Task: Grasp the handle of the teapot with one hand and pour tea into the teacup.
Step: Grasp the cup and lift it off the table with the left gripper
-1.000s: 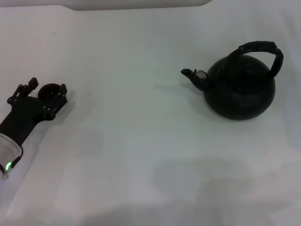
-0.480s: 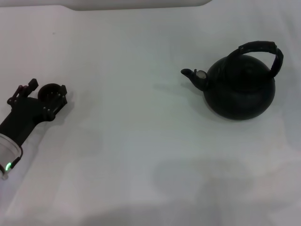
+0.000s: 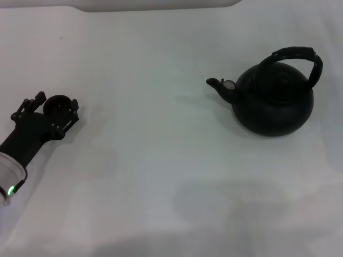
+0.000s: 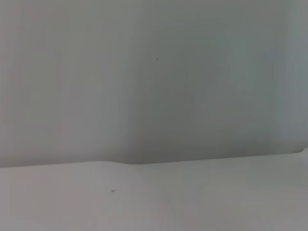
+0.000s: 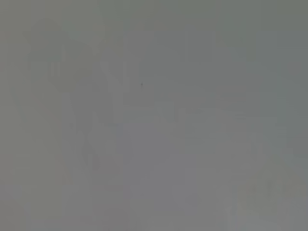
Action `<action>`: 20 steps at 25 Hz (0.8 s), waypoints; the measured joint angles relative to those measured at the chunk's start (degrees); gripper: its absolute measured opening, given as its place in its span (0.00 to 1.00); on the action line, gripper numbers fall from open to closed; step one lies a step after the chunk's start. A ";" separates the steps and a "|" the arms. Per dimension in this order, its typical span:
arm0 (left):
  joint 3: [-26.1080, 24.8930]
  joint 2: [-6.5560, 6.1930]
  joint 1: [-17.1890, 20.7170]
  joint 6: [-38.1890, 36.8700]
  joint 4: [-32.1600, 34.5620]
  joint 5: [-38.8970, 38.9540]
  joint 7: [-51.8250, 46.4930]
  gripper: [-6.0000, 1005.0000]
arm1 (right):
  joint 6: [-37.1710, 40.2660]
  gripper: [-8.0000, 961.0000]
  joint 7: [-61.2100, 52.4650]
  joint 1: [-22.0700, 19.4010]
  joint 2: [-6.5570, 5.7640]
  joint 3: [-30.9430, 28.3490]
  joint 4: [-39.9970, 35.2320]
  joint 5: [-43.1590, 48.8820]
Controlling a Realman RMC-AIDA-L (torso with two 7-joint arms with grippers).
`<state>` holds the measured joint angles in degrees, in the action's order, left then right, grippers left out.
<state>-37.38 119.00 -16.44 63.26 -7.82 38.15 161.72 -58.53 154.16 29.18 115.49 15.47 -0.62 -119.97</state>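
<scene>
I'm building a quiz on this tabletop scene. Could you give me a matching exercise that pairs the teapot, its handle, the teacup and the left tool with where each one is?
Things:
1. teapot
2. handle
3. teacup
4. left tool

Places:
A. arching over the pot's top, with nothing gripping it
B. at the table's left side, fingers either side of the small cup
C. standing on the right side of the table, spout pointing left
D. far left on the table, between two black fingers

Pairs: 1-C, 2-A, 3-D, 4-B
</scene>
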 joint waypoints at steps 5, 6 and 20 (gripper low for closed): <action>-0.05 0.00 0.00 -0.02 0.00 -0.02 0.00 0.81 | 0.00 0.71 0.00 0.00 0.00 0.00 0.00 0.00; -0.02 0.00 0.00 -0.04 0.00 -0.02 0.00 0.81 | 0.00 0.71 0.00 0.00 0.00 0.00 0.00 0.00; 0.03 0.00 0.00 -1.47 0.00 -0.01 0.00 0.81 | -0.20 0.71 0.00 0.00 0.00 0.00 -0.05 0.00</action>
<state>-37.35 119.00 -16.44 61.80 -7.83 38.14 161.72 -58.73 154.16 29.18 115.49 15.47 -0.66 -119.97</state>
